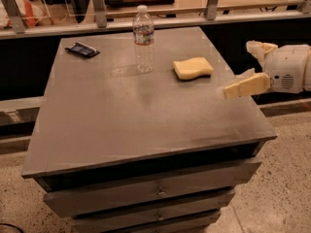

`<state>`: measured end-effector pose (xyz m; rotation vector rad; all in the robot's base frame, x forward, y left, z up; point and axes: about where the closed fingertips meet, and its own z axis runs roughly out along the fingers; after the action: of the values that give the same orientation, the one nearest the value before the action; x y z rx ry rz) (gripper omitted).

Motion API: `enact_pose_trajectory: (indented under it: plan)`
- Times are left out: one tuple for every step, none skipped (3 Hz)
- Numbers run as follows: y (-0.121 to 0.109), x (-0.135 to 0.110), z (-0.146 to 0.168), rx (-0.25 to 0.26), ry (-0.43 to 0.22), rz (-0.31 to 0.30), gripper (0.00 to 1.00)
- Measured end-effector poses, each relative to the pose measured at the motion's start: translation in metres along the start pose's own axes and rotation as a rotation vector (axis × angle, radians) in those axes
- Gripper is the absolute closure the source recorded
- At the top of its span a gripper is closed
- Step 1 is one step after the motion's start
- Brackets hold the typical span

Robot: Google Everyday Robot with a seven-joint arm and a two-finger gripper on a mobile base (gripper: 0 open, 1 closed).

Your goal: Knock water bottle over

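Note:
The water bottle [144, 39] stands upright at the back middle of the grey table top [121, 115]. It is clear and ribbed, with a white cap and a light label band. My gripper [239, 69] comes in from the right, over the table's right edge. It is open and empty, with one finger [245, 86] low and the other [260, 47] higher up. It is well to the right of the bottle, with a yellow sponge [193, 67] lying between them.
A small dark packet [81, 49] lies at the back left corner of the table. The table has drawers [155, 191] at the front. A railing with glass panels [160, 4] runs behind it. The floor [282, 178] is speckled.

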<state>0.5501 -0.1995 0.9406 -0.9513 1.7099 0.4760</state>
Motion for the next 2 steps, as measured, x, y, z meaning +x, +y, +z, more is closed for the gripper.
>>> enact_pose_trajectory:
  plan:
    - [-0.001,-0.002,0.004,0.023,0.005,-0.005,0.0]
    - [-0.013,-0.01,0.039,0.025,-0.051,-0.015,0.0]
